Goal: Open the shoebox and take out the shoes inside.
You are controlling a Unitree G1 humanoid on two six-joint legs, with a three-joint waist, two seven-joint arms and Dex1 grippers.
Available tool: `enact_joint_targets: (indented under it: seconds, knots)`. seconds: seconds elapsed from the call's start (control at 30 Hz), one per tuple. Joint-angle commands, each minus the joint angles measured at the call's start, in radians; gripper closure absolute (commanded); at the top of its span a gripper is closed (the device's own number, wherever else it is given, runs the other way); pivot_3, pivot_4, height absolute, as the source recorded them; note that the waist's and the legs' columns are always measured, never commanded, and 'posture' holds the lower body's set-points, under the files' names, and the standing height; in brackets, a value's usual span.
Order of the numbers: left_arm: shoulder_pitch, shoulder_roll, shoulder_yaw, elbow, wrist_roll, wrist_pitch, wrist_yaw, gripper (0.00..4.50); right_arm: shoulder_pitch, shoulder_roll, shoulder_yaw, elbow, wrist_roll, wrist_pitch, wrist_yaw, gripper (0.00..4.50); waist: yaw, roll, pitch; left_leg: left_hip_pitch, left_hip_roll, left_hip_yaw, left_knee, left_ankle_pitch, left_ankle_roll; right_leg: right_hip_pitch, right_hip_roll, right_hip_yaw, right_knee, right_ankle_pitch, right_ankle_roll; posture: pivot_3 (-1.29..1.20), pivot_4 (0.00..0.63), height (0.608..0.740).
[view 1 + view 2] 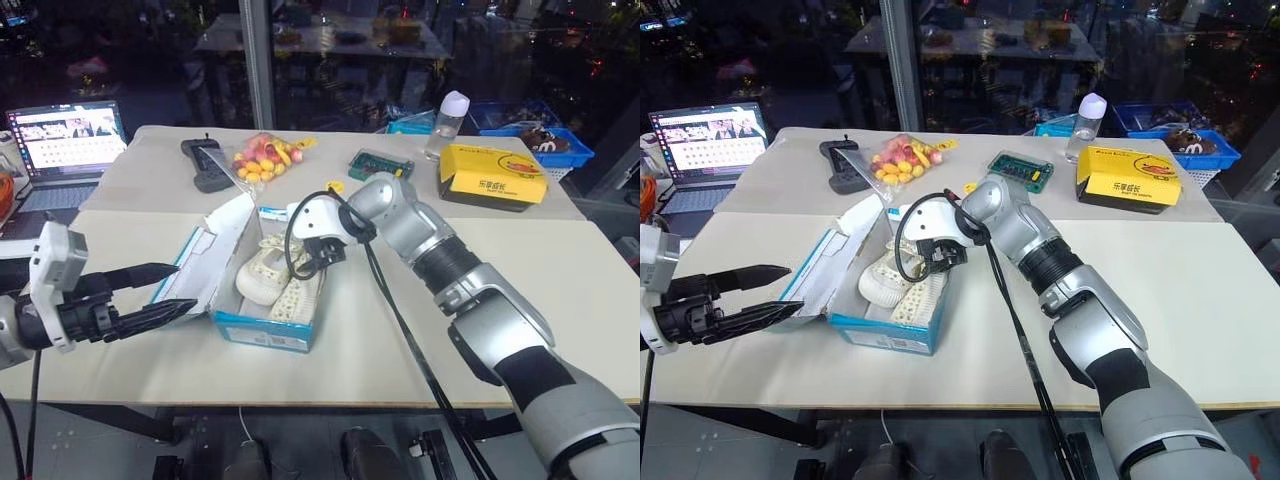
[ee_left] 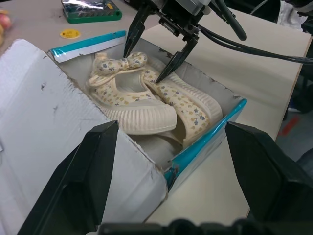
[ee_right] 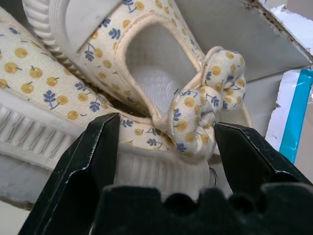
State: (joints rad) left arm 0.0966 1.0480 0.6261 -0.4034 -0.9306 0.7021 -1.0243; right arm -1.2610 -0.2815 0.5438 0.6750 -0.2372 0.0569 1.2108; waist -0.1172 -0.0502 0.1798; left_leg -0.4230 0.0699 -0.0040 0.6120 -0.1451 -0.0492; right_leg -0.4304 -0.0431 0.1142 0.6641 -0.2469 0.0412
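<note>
Right hand (image 1: 318, 255), fingers spread, straddles the bow of the shoes (image 1: 275, 280) inside the open shoebox (image 1: 262, 330). Shoes appear light and soft; pinch the heel rim. Left hand (image 1: 150, 295) is spread, beside the lid.

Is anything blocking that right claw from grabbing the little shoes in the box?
Nothing visible does. The shoebox lid is flipped open, and the right gripper, fingers open, hangs directly over the shoes, straddling a bow.

2 beige tables (image 1: 560, 300); dark glass wall (image 1: 340, 60), possibly windows.
</note>
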Motion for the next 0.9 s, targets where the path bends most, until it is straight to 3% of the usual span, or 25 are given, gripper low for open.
enact_joint_targets:
  seconds: [0.03, 0.2, 0.47, 0.9]
  knots:
    - [-0.002, -0.002, 0.028, -0.025, 0.004, 0.002, -0.003, 0.8, 0.012, 0.005, -0.011, 0.006, -0.007, 0.064, 0.023, 0.94, 0.0, 0.0, 0.0, 0.0, 0.0, 0.0, 0.0, 0.0, 0.0, 0.0, 0.0, 0.0, 0.0, 0.0, 0.0, 0.0, 0.15, 0.723]
    - [0.005, -0.006, 0.029, -0.029, 0.007, 0.002, -0.012, 0.8, -0.065, 0.054, -0.121, -0.012, 0.097, 0.241, 0.05, 0.94, -0.003, 0.0, 0.0, -0.001, 0.0, 0.0, 0.0, 0.004, 0.006, -0.001, 0.0, 0.0, 0.0, 0.0, 0.0, 0.0, 0.15, 0.723]
    - [0.004, -0.007, 0.027, -0.032, 0.017, -0.001, -0.016, 0.8, -0.08, 0.083, -0.169, -0.04, 0.155, 0.394, 0.073, 0.94, -0.005, 0.0, 0.0, -0.009, 0.0, 0.0, -0.004, 0.004, 0.007, -0.01, 0.001, 0.0, 0.001, 0.0, 0.003, 0.0, 0.15, 0.723]
    - [-0.006, -0.018, 0.018, -0.041, 0.019, 0.005, 0.003, 0.8, -0.033, 0.151, -0.126, -0.001, 0.105, 0.387, -0.078, 0.94, -0.007, 0.0, 0.0, -0.017, 0.0, 0.0, -0.003, 0.003, 0.005, -0.016, 0.001, 0.0, 0.001, 0.0, 0.003, 0.0, 0.15, 0.723]
